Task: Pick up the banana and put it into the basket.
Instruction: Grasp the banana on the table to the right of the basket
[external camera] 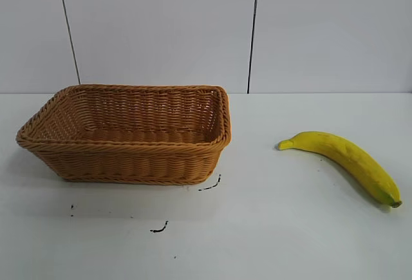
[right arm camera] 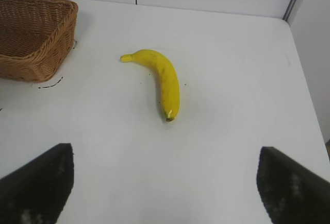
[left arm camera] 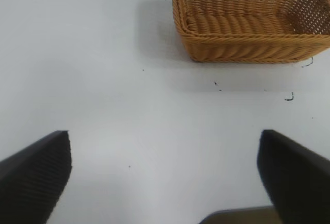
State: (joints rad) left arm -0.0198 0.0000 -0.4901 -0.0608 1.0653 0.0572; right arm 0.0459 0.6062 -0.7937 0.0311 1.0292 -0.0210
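Note:
The yellow banana [external camera: 347, 159] lies flat on the white table at the right, its dark end toward the front right. It also shows in the right wrist view [right arm camera: 161, 80]. The woven wicker basket [external camera: 129, 164] stands at the left, empty; it also shows in the left wrist view [left arm camera: 247, 49] and in the right wrist view [right arm camera: 36, 54]. My right gripper [right arm camera: 165, 183] is open and empty over bare table, apart from the banana. My left gripper [left arm camera: 165, 177] is open and empty over bare table, apart from the basket. Neither gripper shows in the exterior view.
Small black marks [external camera: 159, 228] dot the table in front of the basket. A white panelled wall [external camera: 257, 29] stands behind the table. The table's edge and a side wall [right arm camera: 304, 54] show in the right wrist view.

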